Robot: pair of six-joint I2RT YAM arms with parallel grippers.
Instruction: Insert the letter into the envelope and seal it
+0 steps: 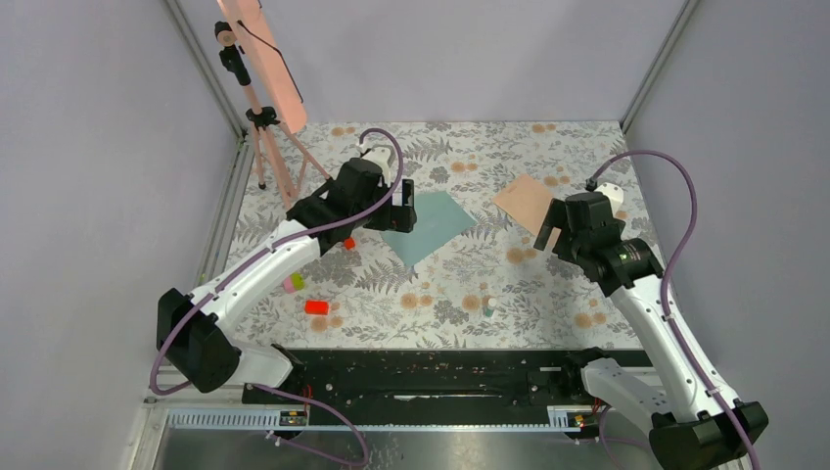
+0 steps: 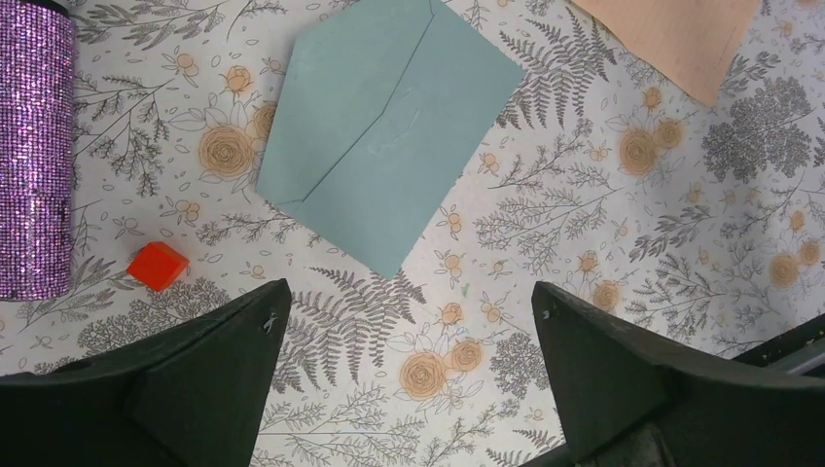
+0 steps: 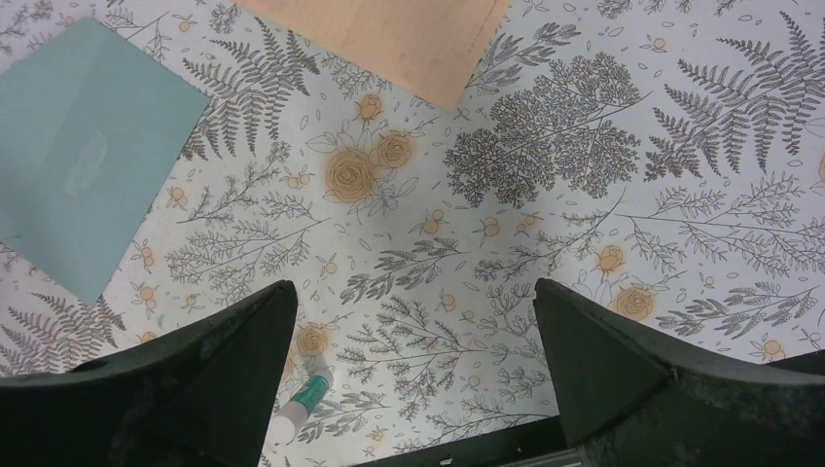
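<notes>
Top external view: the envelope (image 1: pixel 431 223) lies flat on the table (image 1: pixel 440 294), with 1 edge at the left end effector (image 1: pixel 399 211). The letter (image 1: pixel 529 201) lies flat to its right, apart from it, with the right end effector (image 1: pixel 548 235) at its near corner. Neither arm carries anything. Both sheets are thin and hug the table, so a pinch from above may well slide them instead of lifting an edge.

Left wrist view: the left end effector (image 2: pixel 404 302) is spread wide and empty, short of the envelope (image 2: pixel 389 146). The triangular flap appears opened out flat, away from the body. With that flap already open, the letter has a way in. An orange cube (image 2: pixel 157 266) sits near 1 finger, and a sweeping approach could knock it onto the paper.

Right wrist view: the right end effector (image 3: pixel 413 297) is also wide open and empty. The letter (image 3: pixel 389 39) is cut off by the top edge, beyond the fingertips. A small white-and-green tube (image 3: pixel 304 399) lies just beside 1 finger and could be nudged. Nothing pins the envelope (image 3: pixel 83 156), so dragging the letter toward it risks shoving it askew or creasing a corner.
</notes>
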